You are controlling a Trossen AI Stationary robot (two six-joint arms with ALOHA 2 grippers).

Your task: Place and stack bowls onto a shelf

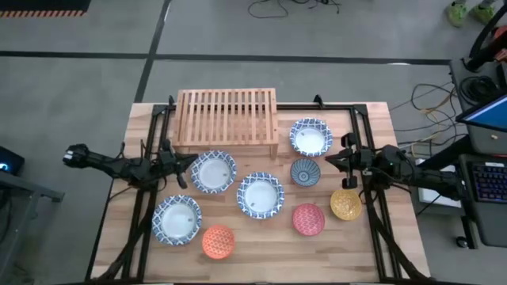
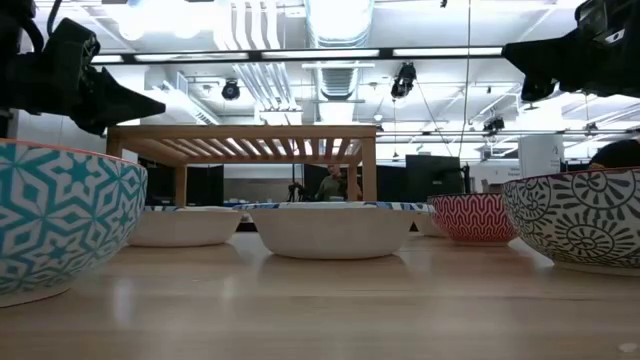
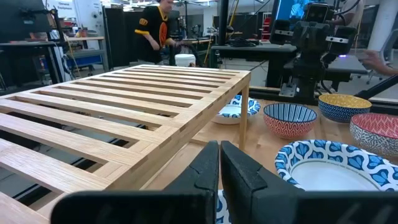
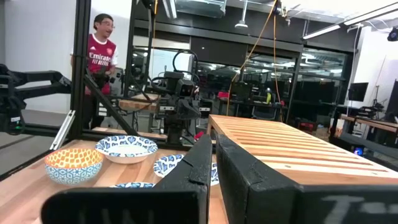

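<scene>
Shelf: we see the light-wood shelf standing at the far middle of the table, its slatted top bare.
Wide bowls: we count four with white insides. One sits just right of the shelf; one lies in front of the shelf's left end; one is at the table's middle; one is near the front left.
Small bowls: the dark blue bowl is in front of the right-hand wide bowl; the red bowl and the yellow bowl lie toward the front right, the orange bowl at the front edge beside the front-left wide bowl.
Left gripper: we find it raised beside the wide bowl in front of the shelf's left end; its jaws are together and hold nothing.
Right gripper: it hovers between the right-hand wide bowl and the dark blue bowl, jaws together and bare.
Background: a person in a red shirt stands beyond the table.
</scene>
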